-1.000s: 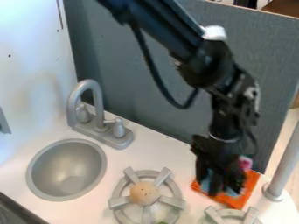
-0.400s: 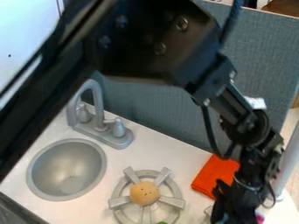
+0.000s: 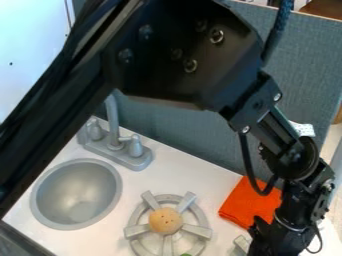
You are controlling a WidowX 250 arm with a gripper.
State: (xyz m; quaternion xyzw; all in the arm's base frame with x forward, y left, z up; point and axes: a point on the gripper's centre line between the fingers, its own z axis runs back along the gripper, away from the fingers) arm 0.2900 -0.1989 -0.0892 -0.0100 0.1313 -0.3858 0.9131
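Clearly the biggest thing is the black robot arm (image 3: 184, 55), slanting down from the upper left, well above the round grey burner (image 3: 137, 230) that serves as landmark. Behind the burner stands a blue-grey panel (image 3: 304, 75); beneath it spreads the white countertop (image 3: 194, 180). Left of the burner, set into the counter, is the oval grey sink (image 3: 77, 187). Behind the burner and to its left rises the grey faucet (image 3: 137, 159), partly covered by the arm, with two handles on its base. Right of the burner, at the lower edge, is the gripper (image 3: 277, 242), pointing down; whether its jaws are open or closed, or gripping anything, I cannot tell. The orange cloth (image 3: 250, 201) lies flat between burner and gripper, a little farther back, partly behind the arm's cable. Smaller, a second grey burner (image 3: 242, 243) peeks out beside the gripper. Smallest, a round tan thing with dark dots (image 3: 165, 221) sits on the landmark burner.
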